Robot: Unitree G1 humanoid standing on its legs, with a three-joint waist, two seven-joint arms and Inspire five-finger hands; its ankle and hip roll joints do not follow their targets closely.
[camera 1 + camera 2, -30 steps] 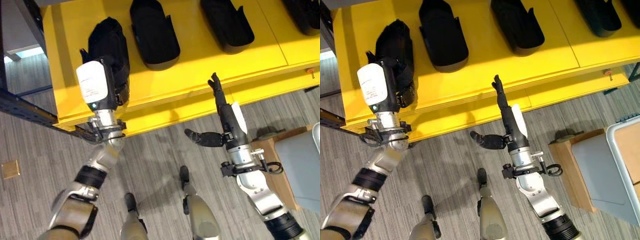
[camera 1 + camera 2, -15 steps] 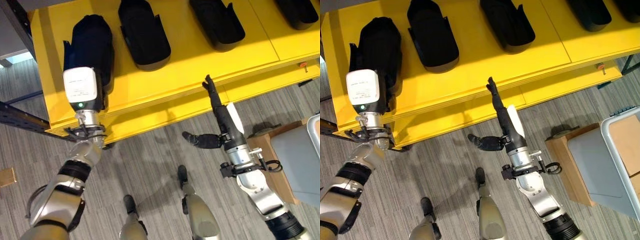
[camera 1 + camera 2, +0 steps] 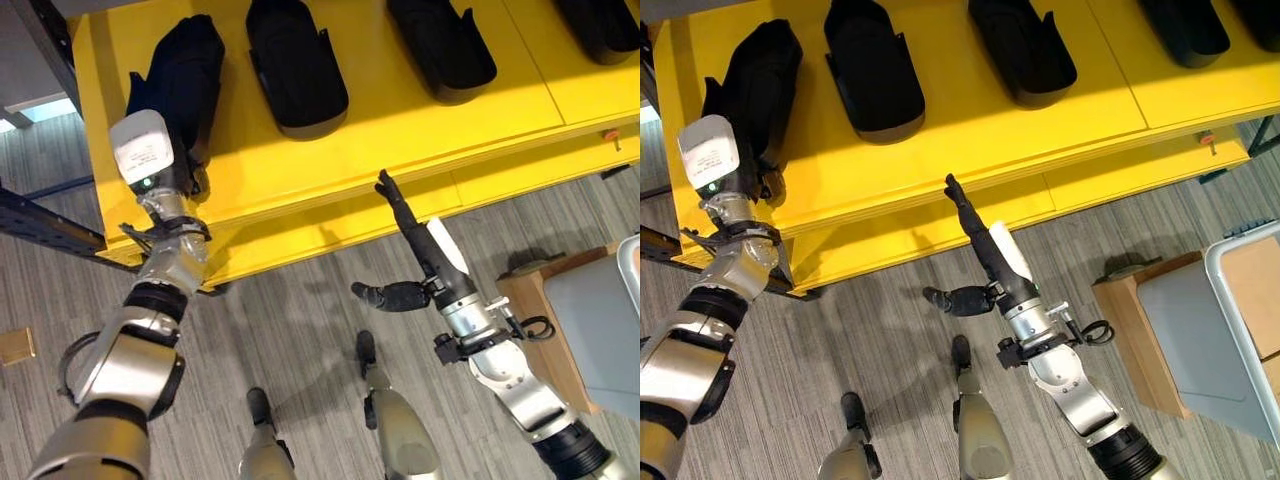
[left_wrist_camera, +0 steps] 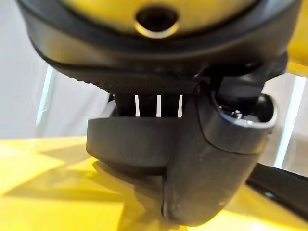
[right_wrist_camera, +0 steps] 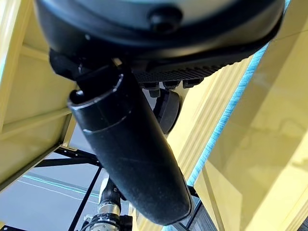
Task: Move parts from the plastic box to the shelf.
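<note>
L hand (image 3: 175, 165) fingers hidden behind black part (image 3: 185, 70) on shelf (image 3: 400, 120).

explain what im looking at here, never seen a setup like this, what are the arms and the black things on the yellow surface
This is a two-armed humanoid robot seen from its own head cameras, looking down. The two close-up pictures come from cameras on its wrists.

The yellow surface is a shelf. Black moulded parts lie on it in a row, for example one near the middle and another further right.

The left hand rests at the leftmost black part on the shelf; whether its fingers grip the part cannot be seen. The right hand is held out with straight fingers near the shelf's front edge and holds nothing.

A grey plastic box stands at the right.
</note>
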